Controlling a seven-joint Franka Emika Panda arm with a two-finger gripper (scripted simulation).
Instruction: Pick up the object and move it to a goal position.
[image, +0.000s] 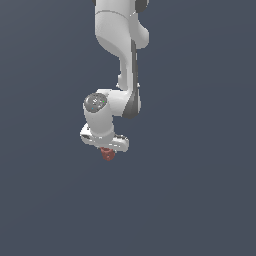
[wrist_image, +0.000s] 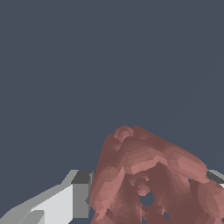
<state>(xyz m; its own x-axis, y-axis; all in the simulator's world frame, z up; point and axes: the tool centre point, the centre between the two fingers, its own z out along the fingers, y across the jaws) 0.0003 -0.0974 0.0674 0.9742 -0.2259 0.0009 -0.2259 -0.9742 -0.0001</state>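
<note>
Currently you will find nothing else around the work area: both views show only a plain, dark blue-grey background, with no other items near the arm and nothing standing between the gripper and open space on any side.

Locate the object (image: 107, 154) in the exterior view directly beneath the white gripper (image: 107, 150), at the lower end of the arm (image: 122, 60). It appears as a small reddish-brown lump, much smaller than the gripper body, and it sits just to the exterior view's left of centre.

Check the wrist view for the grasp. The object (wrist_image: 148, 179) fills the lower part of that picture — a bumpy, ribbed reddish-brown shell with dark hollows showing through it. One finger (wrist_image: 81, 194), white with a dark tip, lies against one flank of the object; a sliver of the other finger (wrist_image: 215, 176) shows at the opposite flank. The gripper (wrist_image: 146, 186) is therefore closed on the object, with the jaws narrowed to its width.

Note the limits of the views:
- In the exterior view the fingers are hidden behind the gripper body and the object — you cannot make them out there.
- In the wrist view the object is cut off by the picture edge, and the second finger is almost wholly covered.
- No surface beneath the object can be distinguished from the background.
</note>
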